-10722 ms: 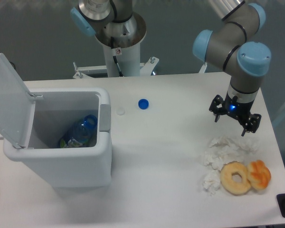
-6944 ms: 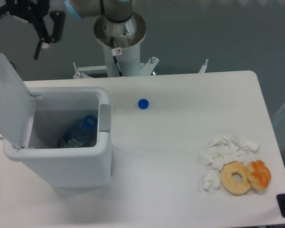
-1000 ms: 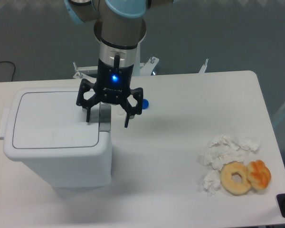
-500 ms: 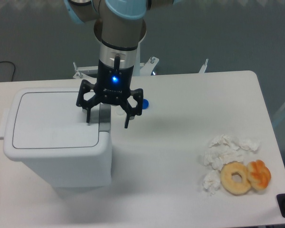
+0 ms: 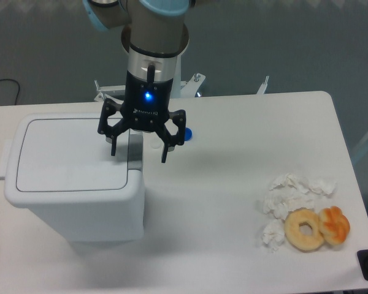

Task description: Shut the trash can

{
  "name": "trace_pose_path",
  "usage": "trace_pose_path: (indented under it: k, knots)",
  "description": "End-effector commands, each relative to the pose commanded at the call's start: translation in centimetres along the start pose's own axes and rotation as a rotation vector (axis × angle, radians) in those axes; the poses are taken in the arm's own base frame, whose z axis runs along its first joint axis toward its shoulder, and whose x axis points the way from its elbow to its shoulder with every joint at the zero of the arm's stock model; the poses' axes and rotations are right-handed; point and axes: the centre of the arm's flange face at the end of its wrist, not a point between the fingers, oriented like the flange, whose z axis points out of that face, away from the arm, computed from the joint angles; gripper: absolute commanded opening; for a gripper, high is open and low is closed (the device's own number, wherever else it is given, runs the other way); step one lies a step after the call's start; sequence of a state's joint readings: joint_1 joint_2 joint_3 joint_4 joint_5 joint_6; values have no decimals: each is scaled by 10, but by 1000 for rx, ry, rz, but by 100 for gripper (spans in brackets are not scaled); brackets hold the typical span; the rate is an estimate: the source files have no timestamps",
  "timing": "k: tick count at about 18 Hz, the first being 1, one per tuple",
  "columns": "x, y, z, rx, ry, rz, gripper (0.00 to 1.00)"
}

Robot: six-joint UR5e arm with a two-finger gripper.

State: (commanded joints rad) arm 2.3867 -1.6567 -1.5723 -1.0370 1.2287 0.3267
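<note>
The trash can (image 5: 73, 184) is seen at the table's left edge, its lid (image 5: 70, 153) lying flat and shut. The gripper (image 5: 139, 149), fingers spread and empty, is held directly over the grey push tab (image 5: 135, 150) on the can's right rim, so only withdrawal upward is judged needed.

One fixed camera looks down from the front over the whole table (image 5: 233, 196).

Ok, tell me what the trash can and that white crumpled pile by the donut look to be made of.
The trash can: likely moulded plastic, smooth and matte white, with rounded corners and a flat lid that lies shut. The white crumpled pile beside the donut: probably tissue or paper napkin, soft, wrinkled, dull; too small to tell which.
</note>
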Motion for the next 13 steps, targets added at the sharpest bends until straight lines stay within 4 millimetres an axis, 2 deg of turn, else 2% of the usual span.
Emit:
trace_pose_path:
  k: [2,5,8,11,13]
  knots:
    - [-23,1,-1,-2,-17,20,100]
    - [-72,6,-5,-3,-43,19,100]
    - [-130,17,-8,-3,-52,-17,100]
    - [-190,35,9,-40,-64,30,100]
    - [-219,46,23,-66,-62,84,100]
